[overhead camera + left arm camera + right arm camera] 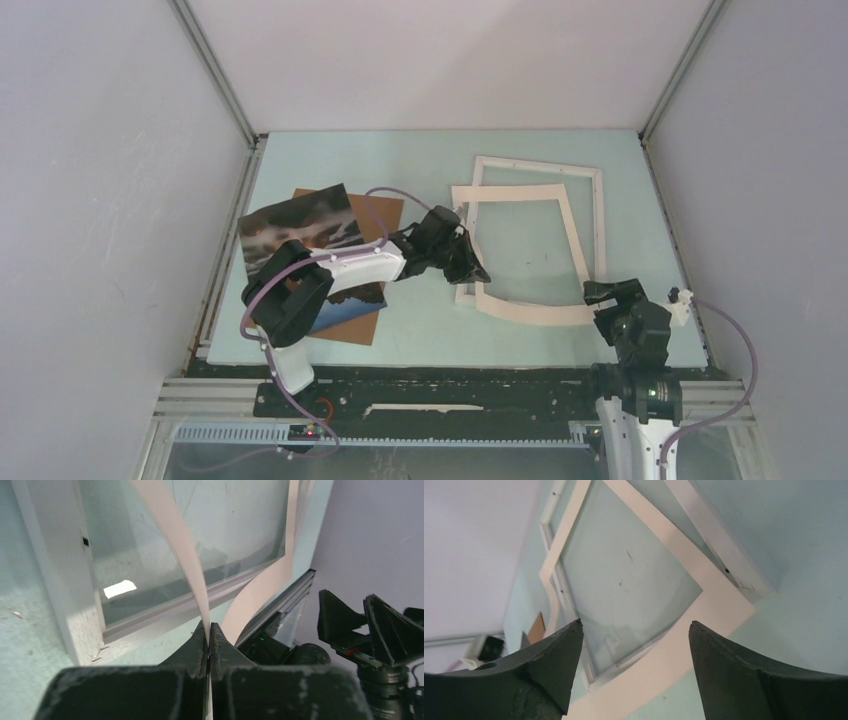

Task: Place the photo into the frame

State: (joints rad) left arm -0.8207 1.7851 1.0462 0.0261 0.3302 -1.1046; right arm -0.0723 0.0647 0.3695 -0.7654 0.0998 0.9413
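Gently now: your left claw (470,262) is pressed together on a thin side strip of the white paper border (530,312). This border lies bowed and skewed over the frame (599,220), right of centre in the top view. I think it must be settled square inside the frame, so move it slowly and low, otherwise the strip may crease or tear. Your right claw (612,292) stands spread wide near the lower right corner of the border and holds nothing. The photo (300,225) lies left of centre on the brown backing board (385,215), partly under your left arm.
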